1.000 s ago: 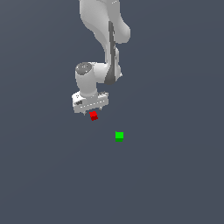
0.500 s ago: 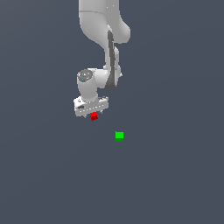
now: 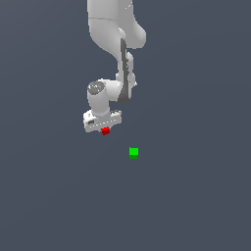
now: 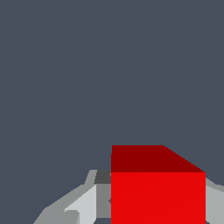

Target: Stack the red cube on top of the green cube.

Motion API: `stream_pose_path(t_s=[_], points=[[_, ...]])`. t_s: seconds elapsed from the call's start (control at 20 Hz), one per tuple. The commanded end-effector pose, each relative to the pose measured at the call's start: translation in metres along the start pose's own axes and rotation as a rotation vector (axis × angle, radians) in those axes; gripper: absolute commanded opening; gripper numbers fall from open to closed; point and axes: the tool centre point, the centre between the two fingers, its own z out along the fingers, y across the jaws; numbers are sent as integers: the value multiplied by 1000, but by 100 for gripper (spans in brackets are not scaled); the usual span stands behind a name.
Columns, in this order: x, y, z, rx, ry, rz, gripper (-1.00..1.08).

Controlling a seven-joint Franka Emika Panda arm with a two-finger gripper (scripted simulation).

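The red cube [image 3: 105, 131] sits between the fingers of my white gripper [image 3: 104, 129], which is shut on it and holds it on the grey floor. In the wrist view the red cube [image 4: 157, 188] fills the space between the grey fingers [image 4: 78, 205]. The green cube [image 3: 133, 152] rests on the floor, below and toward the exterior view's right of the gripper, apart from it. The green cube is out of the wrist view.
The white arm [image 3: 115, 44] reaches down from the top of the exterior view. The plain dark grey floor [image 3: 196, 196] surrounds both cubes.
The gripper has come down a little over the red cube and shifted slightly. The green cube has not moved.
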Motion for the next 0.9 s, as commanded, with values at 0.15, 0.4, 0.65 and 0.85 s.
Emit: stream_pose_path(t_s=[0.15,0.4,0.65,0.85], points=[[0,0,0,0,0,-1,-100],[0,0,-1,0,0,0,-100],[0,0,-11,0,0,0,-100],[-1,0,-29,0,0,0,-100]])
